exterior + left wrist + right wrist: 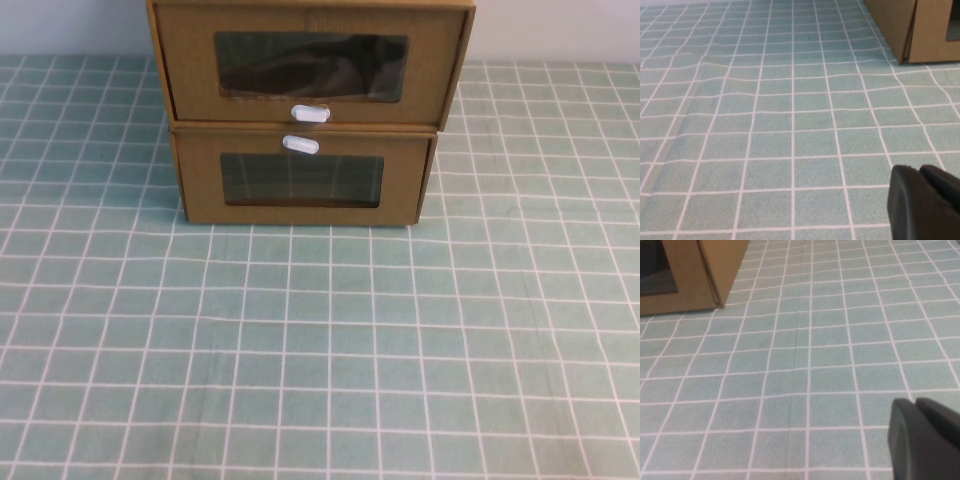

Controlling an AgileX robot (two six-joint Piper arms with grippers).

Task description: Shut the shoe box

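Upper brown cardboard drawer-style shoe box [310,62], stacked on its twin box [302,178], is closed; left gripper [925,202] and right gripper [925,440] sit well short of it, fingers pressed together.

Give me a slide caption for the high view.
Two stacked cardboard boxes on a green grid cloth, the upper shoe box already closed.
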